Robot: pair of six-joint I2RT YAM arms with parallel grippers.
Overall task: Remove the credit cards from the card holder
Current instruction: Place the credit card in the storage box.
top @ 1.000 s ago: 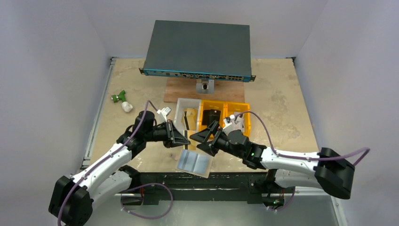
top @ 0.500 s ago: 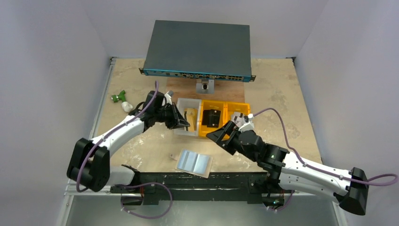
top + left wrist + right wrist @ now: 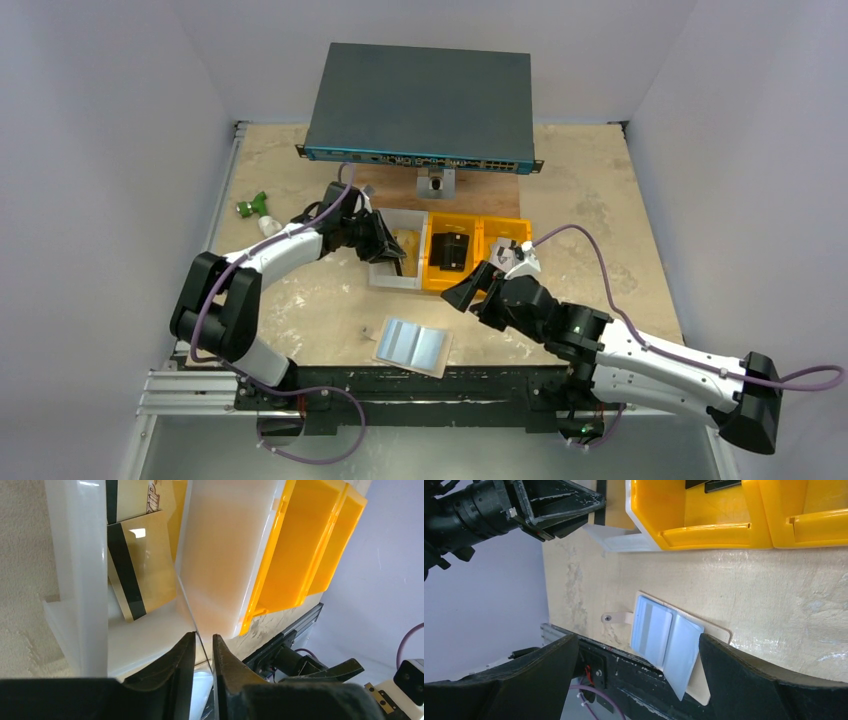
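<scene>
The card holder (image 3: 413,345) lies open near the table's front edge, pale blue face up with a tan rim (image 3: 666,637). My left gripper (image 3: 392,252) reaches into the white bin (image 3: 385,272). Its jaws (image 3: 204,637) stand a narrow gap apart, and the thin edge of a card (image 3: 187,600) runs loosely between them. A gold credit card with a black stripe (image 3: 142,562) leans inside the bin, with another (image 3: 130,497) behind it. My right gripper (image 3: 470,297) hovers wide open right of the holder with nothing between its fingers (image 3: 638,640).
Two yellow bins (image 3: 452,250) (image 3: 508,245) stand right of the white one, the left one with black items in it. Behind them are a wooden board (image 3: 435,195) and a network switch (image 3: 420,100). A green-and-white object (image 3: 255,210) lies at the far left.
My left gripper travelled from beside the holder to the white bin, and its jaws have parted slightly. My right gripper drew back to the right, still open. The holder stayed put.
</scene>
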